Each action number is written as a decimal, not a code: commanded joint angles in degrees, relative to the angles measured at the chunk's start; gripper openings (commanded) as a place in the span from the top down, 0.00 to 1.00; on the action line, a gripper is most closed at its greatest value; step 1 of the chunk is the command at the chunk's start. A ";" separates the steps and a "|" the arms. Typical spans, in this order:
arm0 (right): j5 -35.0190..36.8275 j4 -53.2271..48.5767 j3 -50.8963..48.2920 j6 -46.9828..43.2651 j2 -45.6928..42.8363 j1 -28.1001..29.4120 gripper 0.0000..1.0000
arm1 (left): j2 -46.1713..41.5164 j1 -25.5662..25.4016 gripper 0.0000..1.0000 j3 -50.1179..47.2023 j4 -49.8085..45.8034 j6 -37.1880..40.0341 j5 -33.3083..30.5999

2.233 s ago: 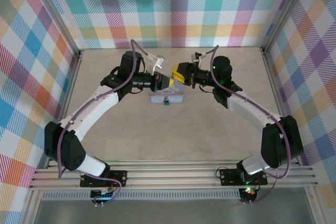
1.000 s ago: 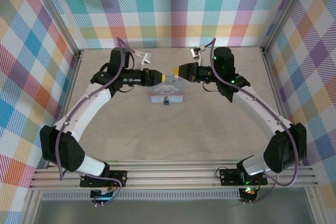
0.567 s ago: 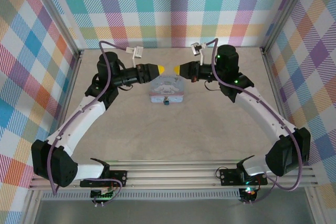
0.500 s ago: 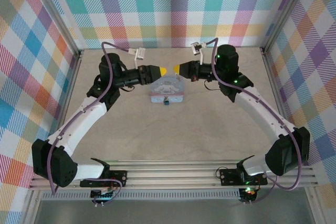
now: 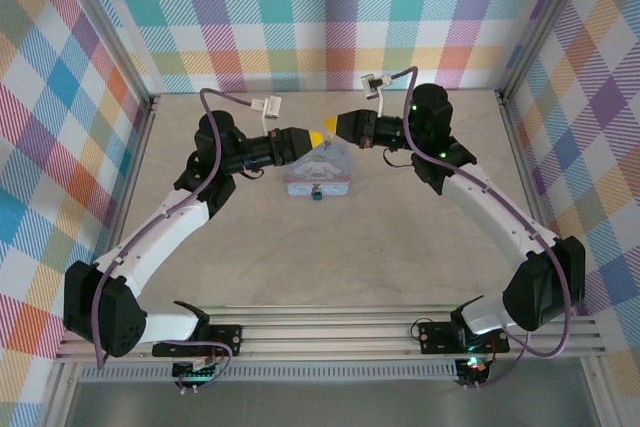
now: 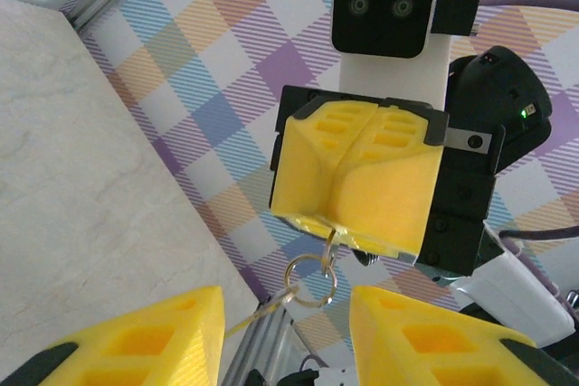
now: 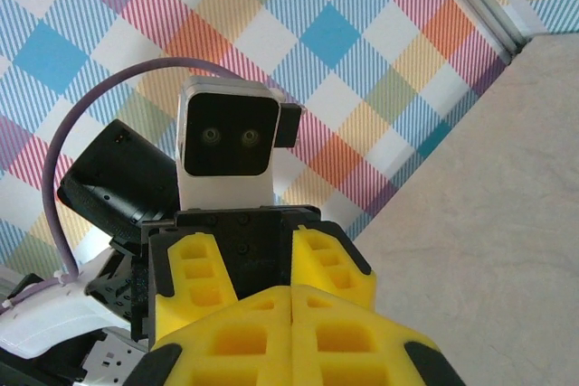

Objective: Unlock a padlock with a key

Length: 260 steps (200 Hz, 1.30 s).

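Two grippers meet nose to nose above the far side of the pale blue tin (image 5: pixel 318 172). The right gripper (image 5: pixel 331 123) has its pads pressed together on a small key ring (image 6: pixel 312 279), which dangles from its tips; I cannot make out the key's blade. The left gripper (image 5: pixel 312 135) is spread and empty, and the ring hangs straight ahead of it, in line with the gap between its fingers. The padlock (image 5: pixel 316 194) hangs from the tin's clasp below both grippers and back toward their bases, touching the tin's near edge. Any handover looks to depend on the left fingers closing across that hanging ring.
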 commanded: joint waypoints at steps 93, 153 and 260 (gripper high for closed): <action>0.80 6.56 -3.22 5.19 -0.98 1.71 1.00 | -1.27 -2.44 0.72 -1.07 5.20 -4.02 -0.29; 2.14 6.26 -3.95 5.78 -2.01 1.97 1.00 | -0.60 -3.74 0.91 -0.54 3.84 -3.41 -0.30; 5.87 3.07 -4.34 10.94 -4.80 1.07 0.56 | -1.95 -3.81 1.00 1.98 -11.95 14.45 -1.90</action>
